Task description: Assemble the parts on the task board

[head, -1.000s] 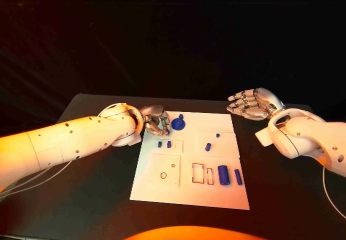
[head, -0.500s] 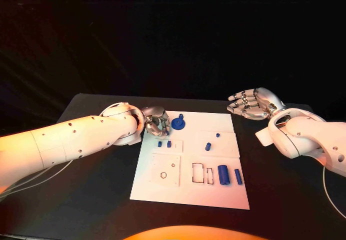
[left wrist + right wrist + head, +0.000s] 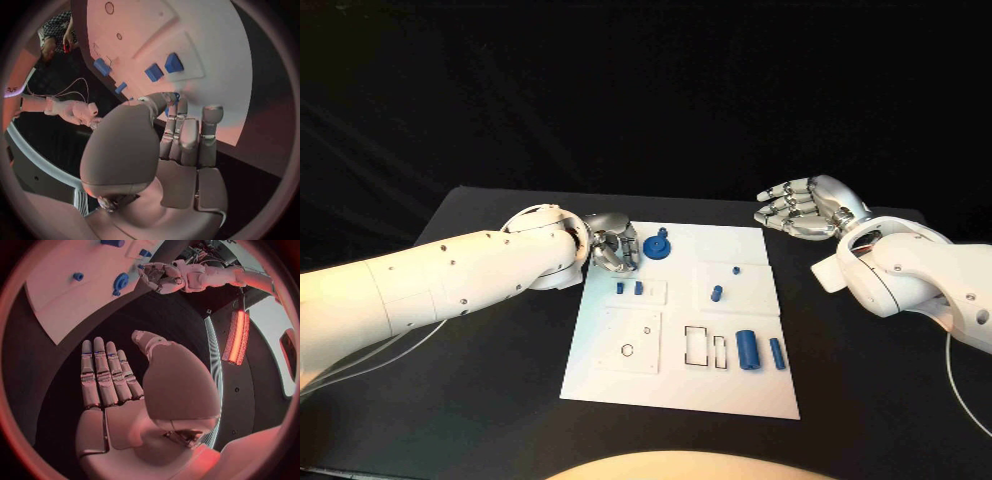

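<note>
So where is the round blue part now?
Head view: the round blue part lies at the task board's far left corner, just beside the left hand.

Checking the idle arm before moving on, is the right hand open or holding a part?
Open. The right hand hovers with its fingers slightly curled and close together and nothing in the palm; it is off the task board, over the black table.

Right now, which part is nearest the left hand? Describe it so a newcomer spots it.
On the white task board, look to the far corner beside the left hand. The round blue disc part lies there, the only flat circular piece; its neighbours are small pegs and blocks.
</note>
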`<action>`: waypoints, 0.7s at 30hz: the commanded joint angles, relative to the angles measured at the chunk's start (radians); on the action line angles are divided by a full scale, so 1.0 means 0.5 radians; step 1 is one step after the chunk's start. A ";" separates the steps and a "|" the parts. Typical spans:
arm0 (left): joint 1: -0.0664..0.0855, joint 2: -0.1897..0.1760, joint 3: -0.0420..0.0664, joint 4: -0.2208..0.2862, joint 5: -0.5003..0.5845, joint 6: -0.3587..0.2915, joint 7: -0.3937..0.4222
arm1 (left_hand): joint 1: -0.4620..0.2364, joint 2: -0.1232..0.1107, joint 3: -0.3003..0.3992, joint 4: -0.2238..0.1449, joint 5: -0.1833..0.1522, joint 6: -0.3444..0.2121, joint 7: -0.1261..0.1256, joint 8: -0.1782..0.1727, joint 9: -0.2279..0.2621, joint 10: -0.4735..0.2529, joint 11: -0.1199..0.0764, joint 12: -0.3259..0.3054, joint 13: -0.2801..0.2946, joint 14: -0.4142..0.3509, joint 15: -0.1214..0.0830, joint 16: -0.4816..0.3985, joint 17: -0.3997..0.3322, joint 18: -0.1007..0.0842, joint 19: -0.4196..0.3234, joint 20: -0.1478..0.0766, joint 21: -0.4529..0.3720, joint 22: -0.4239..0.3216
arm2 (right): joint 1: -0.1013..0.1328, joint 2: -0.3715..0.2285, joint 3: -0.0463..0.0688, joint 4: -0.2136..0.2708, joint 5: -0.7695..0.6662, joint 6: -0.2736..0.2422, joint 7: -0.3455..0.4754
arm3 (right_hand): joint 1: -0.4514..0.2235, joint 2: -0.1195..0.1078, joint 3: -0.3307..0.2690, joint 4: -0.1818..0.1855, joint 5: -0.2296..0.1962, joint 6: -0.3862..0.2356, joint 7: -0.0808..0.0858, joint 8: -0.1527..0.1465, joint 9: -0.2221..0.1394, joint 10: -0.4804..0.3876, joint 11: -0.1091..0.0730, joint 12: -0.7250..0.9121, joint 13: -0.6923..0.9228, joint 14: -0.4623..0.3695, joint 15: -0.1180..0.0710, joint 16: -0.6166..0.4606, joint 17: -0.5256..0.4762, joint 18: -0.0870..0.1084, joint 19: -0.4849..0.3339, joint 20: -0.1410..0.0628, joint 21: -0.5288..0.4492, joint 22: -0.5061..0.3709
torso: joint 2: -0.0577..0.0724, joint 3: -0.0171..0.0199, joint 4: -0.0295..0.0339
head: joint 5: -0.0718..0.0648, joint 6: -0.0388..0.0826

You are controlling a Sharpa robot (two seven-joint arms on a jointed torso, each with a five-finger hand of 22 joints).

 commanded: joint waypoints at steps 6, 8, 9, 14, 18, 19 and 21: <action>0.000 0.024 -0.003 -0.010 -0.008 0.040 0.004 | -0.021 0.008 0.002 -0.014 -0.004 0.017 -0.003 -0.011 0.002 0.020 -0.003 -0.015 -0.001 -0.018 -0.001 -0.008 0.001 -0.014 -0.008 0.001 -0.012 0.003 | -0.001 0.000 0.000 0.004 -0.012 0.028 0.015 | -0.016 -0.002 -0.010 0.000 0.009 -0.004 0.134 -0.005 -0.003 0.005 0.015 -0.009 -0.001 0.003 0.002 -0.013 -0.002 0.026 -0.008 0.005 0.000 -0.002 | 0.002 0.0002 -0.001 | -0.001 -0.001; 0.000 0.029 -0.004 -0.013 -0.003 0.043 0.009 | -0.021 0.008 0.002 -0.014 -0.004 0.017 -0.003 -0.011 0.002 0.020 -0.003 -0.015 -0.001 -0.018 -0.001 -0.008 0.001 -0.014 -0.008 0.001 -0.012 0.003 | -0.001 0.000 0.000 0.004 -0.012 0.028 0.015 | -0.015 -0.001 -0.011 -0.005 0.009 -0.004 0.134 -0.005 -0.005 0.006 0.015 -0.012 -0.001 0.006 0.001 -0.014 -0.010 0.026 -0.007 0.005 0.001 -0.012 | 0.002 -0.0002 -0.001 | -0.003 -0.002; 0.000 0.031 -0.005 -0.013 0.000 0.046 0.012 | -0.022 0.008 0.001 -0.014 -0.005 0.019 -0.004 -0.011 0.003 0.022 -0.003 -0.015 -0.001 -0.018 -0.001 -0.008 0.001 -0.014 -0.007 0.001 -0.011 0.004 | -0.001 0.000 0.000 0.004 -0.012 0.029 0.015 | -0.015 -0.001 -0.011 -0.005 0.009 -0.004 0.134 -0.005 -0.005 0.006 0.015 -0.012 -0.001 0.006 0.001 -0.014 -0.010 0.026 -0.007 0.005 0.001 -0.012 | 0.002 -0.0003 -0.001 | -0.003 -0.002; 0.000 0.035 -0.007 -0.009 0.016 0.062 0.022 | -0.024 0.010 0.000 -0.018 -0.006 0.029 -0.006 -0.011 0.005 0.031 -0.006 -0.016 0.000 -0.015 -0.003 -0.007 0.004 -0.015 -0.005 0.001 -0.009 0.009 | -0.001 0.000 0.000 0.004 -0.012 0.029 0.015 | -0.015 -0.001 -0.011 -0.005 0.009 -0.004 0.134 -0.005 -0.005 0.006 0.015 -0.012 -0.001 0.006 0.001 -0.014 -0.010 0.026 -0.007 0.005 0.001 -0.012 | 0.001 0.0001 0.000 | -0.005 -0.006; 0.000 0.037 -0.008 -0.008 0.021 0.087 0.015 | -0.026 0.011 -0.001 -0.022 -0.008 0.038 -0.009 -0.011 0.007 0.040 -0.009 -0.017 0.001 -0.011 -0.005 -0.005 0.011 -0.016 -0.002 0.001 -0.005 0.014 | -0.001 0.000 0.000 0.004 -0.012 0.030 0.015 | -0.015 -0.001 -0.011 -0.005 0.009 -0.004 0.134 -0.005 -0.005 0.006 0.015 -0.012 -0.001 0.006 0.001 -0.014 -0.010 0.026 -0.007 0.005 0.001 -0.012 | -0.001 0.0008 -0.001 | -0.004 -0.008; 0.000 0.037 -0.008 -0.008 0.020 0.093 0.009 | -0.027 0.011 -0.002 -0.022 -0.008 0.040 -0.009 -0.011 0.008 0.042 -0.009 -0.017 0.001 -0.010 -0.005 -0.004 0.013 -0.017 -0.001 0.000 -0.004 0.017 | -0.001 0.000 0.000 0.003 -0.012 0.030 0.015 | -0.015 -0.001 -0.011 -0.005 0.009 -0.004 0.134 -0.005 -0.005 0.006 0.015 -0.012 -0.001 0.006 0.001 -0.014 -0.010 0.026 -0.007 0.005 0.001 -0.012 | -0.001 0.0008 -0.001 | -0.004 -0.008; 0.000 0.037 -0.009 -0.009 0.014 0.104 -0.003 | -0.028 0.012 -0.003 -0.023 -0.008 0.044 -0.010 -0.011 0.008 0.046 -0.011 -0.017 0.002 -0.008 -0.006 -0.003 0.017 -0.018 0.002 0.000 -0.001 0.021 | -0.001 0.000 0.000 0.003 -0.012 0.030 0.015 | -0.015 -0.001 -0.011 -0.005 0.009 -0.004 0.134 -0.005 -0.005 0.006 0.015 -0.012 -0.001 0.006 0.001 -0.014 -0.010 0.026 -0.007 0.005 0.001 -0.012 | -0.001 0.0011 -0.001 | -0.004 -0.009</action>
